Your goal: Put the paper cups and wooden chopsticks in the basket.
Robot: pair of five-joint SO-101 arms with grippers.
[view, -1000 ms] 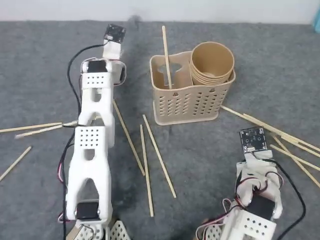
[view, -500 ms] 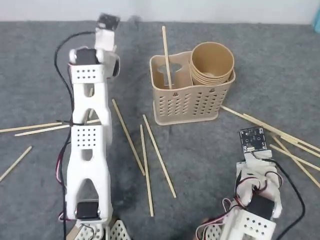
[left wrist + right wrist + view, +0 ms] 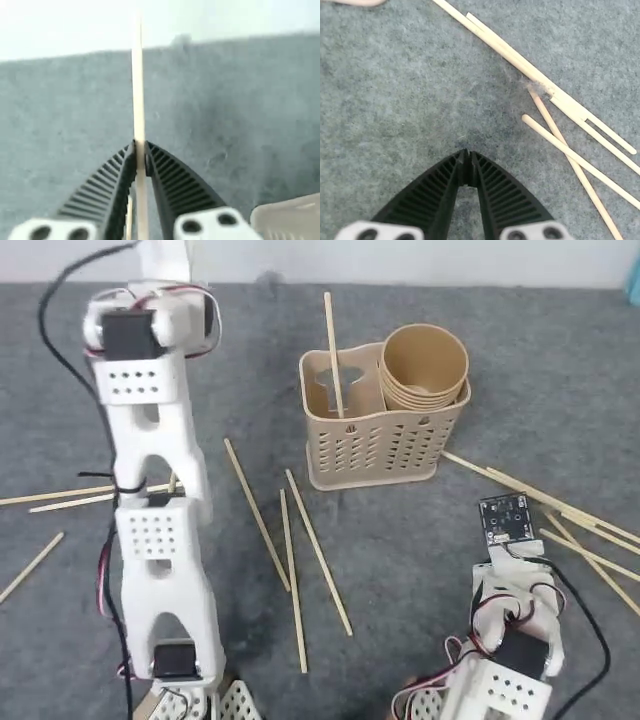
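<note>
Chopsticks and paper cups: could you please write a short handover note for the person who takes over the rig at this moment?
Left gripper: shut on one chopstick, held up off the grey mat.
Right gripper: shut, empty, low over the mat.
Done: paper cups are stacked in the basket; one upright chopstick stands in it.
Left: the held chopstick, plus loose chopsticks in the middle, at the right and at the left.

The tabletop (image 3: pixel 560 380) is fuzzy, matt grey felt. The chopsticks (image 3: pixel 291 570) are pale bare wood, smooth and dull. The basket (image 3: pixel 380 445) is slightly glossy beige plastic, the paper cups (image 3: pixel 425 360) matt brown. The left claw (image 3: pixel 141 146) and right claw (image 3: pixel 468 152) are ribbed matt black plastic.
</note>
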